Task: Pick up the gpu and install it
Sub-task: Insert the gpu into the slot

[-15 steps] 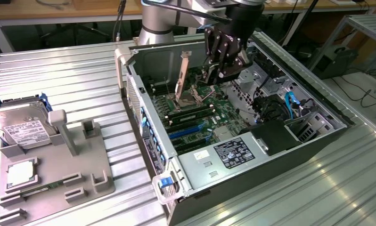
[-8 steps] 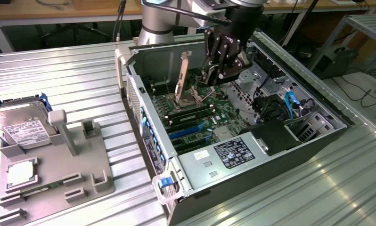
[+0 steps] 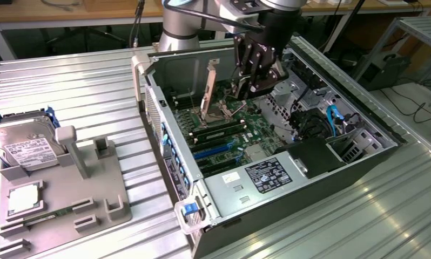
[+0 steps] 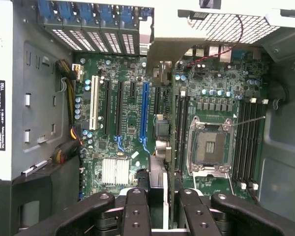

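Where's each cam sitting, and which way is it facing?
Exterior view: off the arm, high, looking down at the open dark computer case on the ribbed silver table; silver arm and black gripper show.
Wrist view: on the wrist, looking down into the case at the green motherboard; gripper fingers show, closed on the thin dark gpu with pale metal bracket.
Shared: gripper, gpu, motherboard.

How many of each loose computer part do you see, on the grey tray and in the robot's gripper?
hard drive: 1
silver square chip: 1
memory stick: 1
gpu: 1
Total: 4
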Controlling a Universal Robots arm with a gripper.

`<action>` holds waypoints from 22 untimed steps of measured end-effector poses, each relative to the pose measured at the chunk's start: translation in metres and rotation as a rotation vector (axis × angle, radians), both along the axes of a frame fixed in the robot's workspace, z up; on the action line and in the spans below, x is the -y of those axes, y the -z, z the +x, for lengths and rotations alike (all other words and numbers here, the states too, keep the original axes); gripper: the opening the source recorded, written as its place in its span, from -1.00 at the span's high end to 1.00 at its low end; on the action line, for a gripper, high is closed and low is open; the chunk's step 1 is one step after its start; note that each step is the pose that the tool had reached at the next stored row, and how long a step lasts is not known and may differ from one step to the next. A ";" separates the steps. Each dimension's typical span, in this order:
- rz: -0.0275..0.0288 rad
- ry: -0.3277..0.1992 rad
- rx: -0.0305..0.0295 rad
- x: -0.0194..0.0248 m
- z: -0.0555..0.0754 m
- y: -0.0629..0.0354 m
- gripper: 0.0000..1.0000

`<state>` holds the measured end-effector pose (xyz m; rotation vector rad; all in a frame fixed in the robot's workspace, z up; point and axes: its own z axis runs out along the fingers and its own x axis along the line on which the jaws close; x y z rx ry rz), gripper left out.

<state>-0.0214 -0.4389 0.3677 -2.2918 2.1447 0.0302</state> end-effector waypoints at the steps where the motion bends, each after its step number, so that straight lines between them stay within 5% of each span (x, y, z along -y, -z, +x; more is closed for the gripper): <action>1: 0.0000 -0.001 0.0000 0.0001 0.000 0.0007 0.44; 22: 0.0000 -0.009 0.0000 0.0016 0.000 0.0100 0.44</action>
